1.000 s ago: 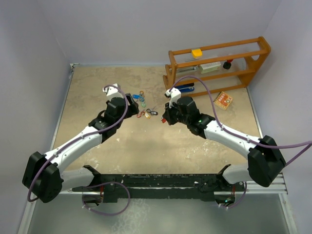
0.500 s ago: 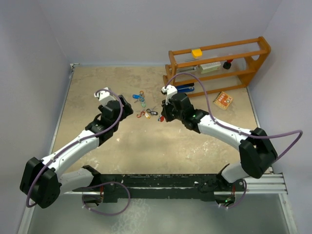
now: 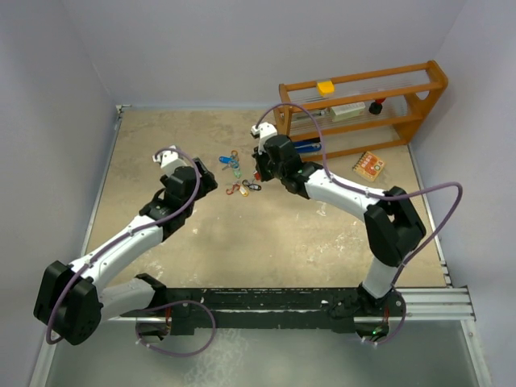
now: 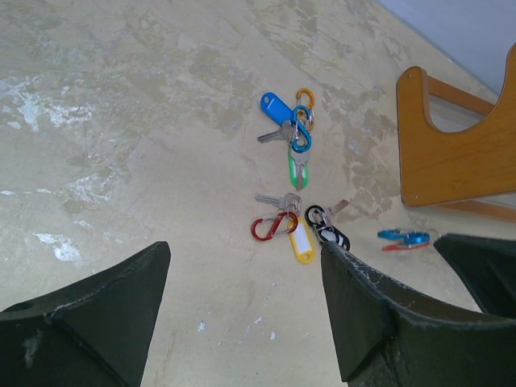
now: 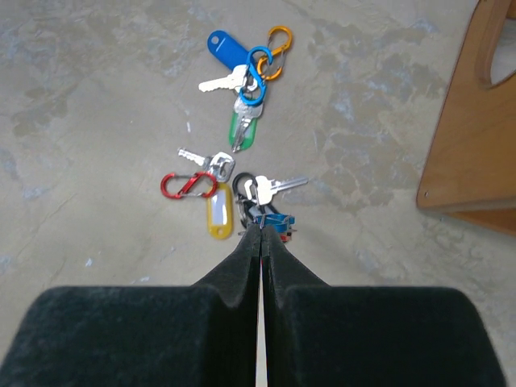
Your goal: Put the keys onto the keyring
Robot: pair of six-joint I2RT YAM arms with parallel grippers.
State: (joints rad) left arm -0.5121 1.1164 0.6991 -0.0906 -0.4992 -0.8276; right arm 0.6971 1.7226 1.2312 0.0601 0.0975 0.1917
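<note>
Several small keys lie in two bunches on the table. The far bunch holds the blue-tagged key (image 4: 276, 106) (image 5: 226, 44) and the green-tagged key (image 4: 297, 169) (image 5: 242, 133), with blue and orange S-clips. The near bunch holds the yellow-tagged key (image 4: 301, 242) (image 5: 219, 218), a black-tagged one (image 4: 330, 235), a bare silver key (image 5: 278, 187) and a red S-clip (image 5: 189, 185). My right gripper (image 5: 262, 227) (image 3: 260, 171) is shut on a thin keyring (image 4: 435, 238) carrying a blue clip (image 5: 276, 218) and a red piece, right by the near bunch. My left gripper (image 4: 242, 274) (image 3: 208, 181) is open and empty, short of the keys.
A wooden rack (image 3: 363, 105) stands at the back right, its end panel close beside the keys (image 5: 476, 121). A blue tool (image 3: 306, 147) lies under it and an orange notebook (image 3: 369, 165) lies in front of it. Walls close off the left and back.
My right gripper has moved left and farther back with the keyring, up to the near bunch. My left gripper has drawn back slightly to the left.
</note>
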